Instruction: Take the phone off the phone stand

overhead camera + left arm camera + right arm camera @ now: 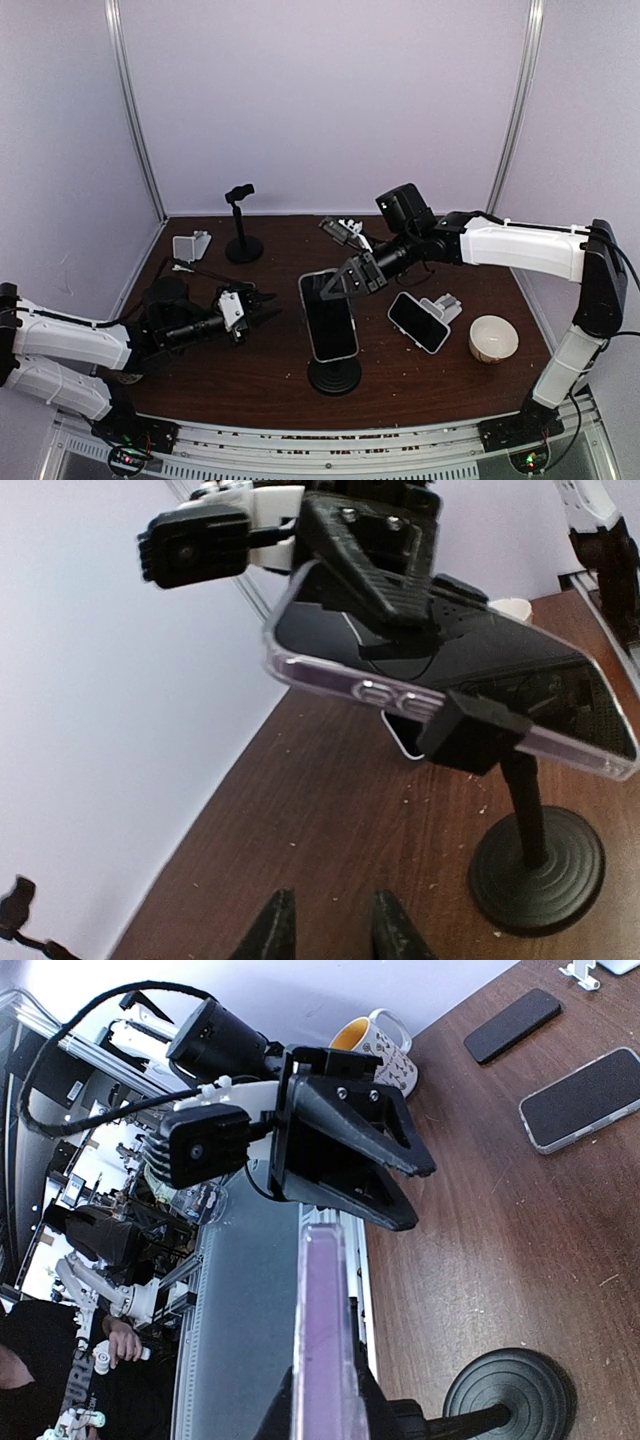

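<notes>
Right gripper [340,284] has its jaws pinching the top edge of the phone [329,318] as it sits in the phone stand [334,377] mid-counter [250,375] — grasped, not yet lifted. Left gripper [264,312] hovers beside it, jaws narrowly parted, empty. Next — likely a clean pull free of the cradle.

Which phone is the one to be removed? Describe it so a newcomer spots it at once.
On the brown table, find the black, round-based phone stand near the middle front. The phone clamped on it stands raised off the surface in a clear case, with the right tool shut on its top edge; the other phones lie on the table to its left and right.
</notes>
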Action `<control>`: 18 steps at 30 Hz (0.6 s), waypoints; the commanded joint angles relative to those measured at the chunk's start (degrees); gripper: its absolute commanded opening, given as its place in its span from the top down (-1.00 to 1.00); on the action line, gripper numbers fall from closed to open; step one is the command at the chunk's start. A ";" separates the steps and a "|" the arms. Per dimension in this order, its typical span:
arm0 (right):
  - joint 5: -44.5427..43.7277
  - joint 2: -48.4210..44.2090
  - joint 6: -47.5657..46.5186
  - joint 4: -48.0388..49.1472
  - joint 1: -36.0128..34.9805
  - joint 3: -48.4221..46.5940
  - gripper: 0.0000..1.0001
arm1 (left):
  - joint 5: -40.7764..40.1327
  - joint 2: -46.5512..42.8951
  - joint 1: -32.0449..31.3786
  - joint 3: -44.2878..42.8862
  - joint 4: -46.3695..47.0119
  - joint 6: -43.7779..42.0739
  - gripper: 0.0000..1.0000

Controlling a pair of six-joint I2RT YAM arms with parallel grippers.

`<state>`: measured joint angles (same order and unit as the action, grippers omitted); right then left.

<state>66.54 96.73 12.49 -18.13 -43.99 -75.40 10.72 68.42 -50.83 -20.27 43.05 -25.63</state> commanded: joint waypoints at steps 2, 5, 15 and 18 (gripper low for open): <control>-3.27 -0.67 3.21 2.51 -0.60 1.82 1.00 | -2.76 -5.78 -0.06 -3.85 -6.54 15.87 0.18; -4.22 -2.03 8.23 10.54 -0.42 5.66 1.00 | -1.24 -10.43 0.00 -5.97 -15.47 26.37 -0.15; -6.79 -3.73 25.81 40.04 -0.14 16.01 1.00 | 3.08 -14.64 0.03 -3.85 -14.70 52.57 -0.72; -7.43 -3.57 29.92 47.78 -0.18 18.20 1.00 | 7.81 -9.80 0.03 -6.63 -14.11 54.69 -0.59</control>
<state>63.16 92.88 34.15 14.20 -44.01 -60.25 12.91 54.00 -50.87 -23.42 28.36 20.91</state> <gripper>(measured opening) 0.122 0.830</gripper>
